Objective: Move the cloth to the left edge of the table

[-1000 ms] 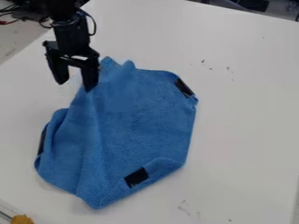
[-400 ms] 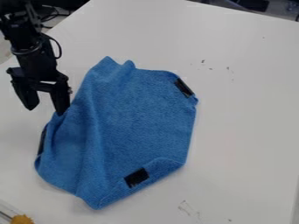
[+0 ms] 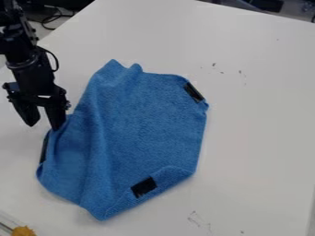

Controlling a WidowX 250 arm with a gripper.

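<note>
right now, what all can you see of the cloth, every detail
The cloth is blue, fuzzy like microfiber, and lies rumpled on the white table, with long folds down its left part in view. Black patches show near its bottom, upper-right and left edges; the lower-right edge curls over. One finger of the open gripper overlaps its left edge in view; contact is unclear.

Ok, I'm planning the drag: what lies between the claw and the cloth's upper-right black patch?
The cloth itself, with a fold nearer the claw than the patch; the camera view shows this.
</note>
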